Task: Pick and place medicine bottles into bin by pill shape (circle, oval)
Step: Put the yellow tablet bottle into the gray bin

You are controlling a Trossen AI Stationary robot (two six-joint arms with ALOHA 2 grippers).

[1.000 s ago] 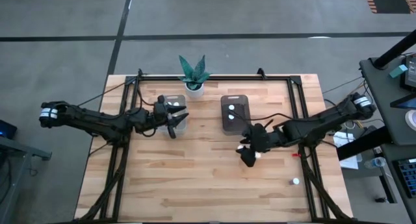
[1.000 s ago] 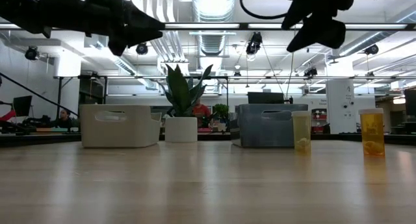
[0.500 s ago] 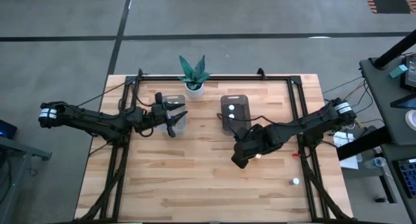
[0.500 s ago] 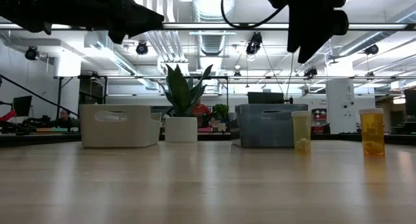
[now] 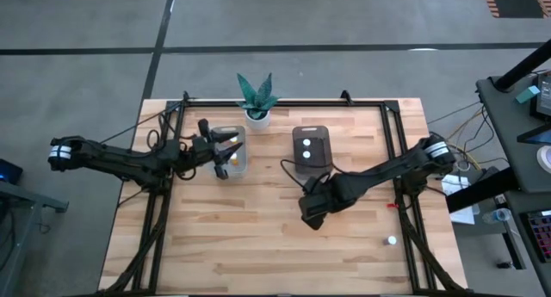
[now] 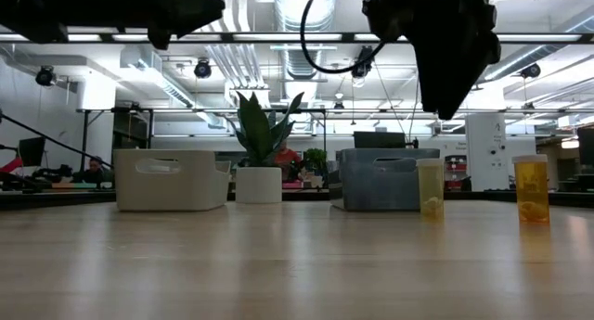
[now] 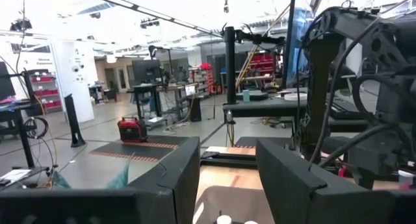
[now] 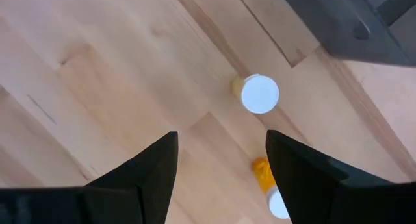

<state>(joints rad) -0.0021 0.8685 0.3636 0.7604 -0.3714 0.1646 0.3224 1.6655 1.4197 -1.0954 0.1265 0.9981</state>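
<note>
Right gripper (image 8: 221, 178) hovers part-open, empty, above a small white-capped amber plastic bottle (image 8: 260, 94) upright on the wooden table (image 8: 97, 74)
Likely light, rigid, slick: pinch the body below the cap; left gripper (image 7: 227, 178) empty, part-open, over the clear tub (image 5: 234, 151)

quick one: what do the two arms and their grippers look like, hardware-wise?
Both arms are dark, slim and jointed, each with a white band near its outer end and loose black cables along it. The left gripper and right gripper each end in two broad, flat, matte dark fingers with angular tips.
</note>
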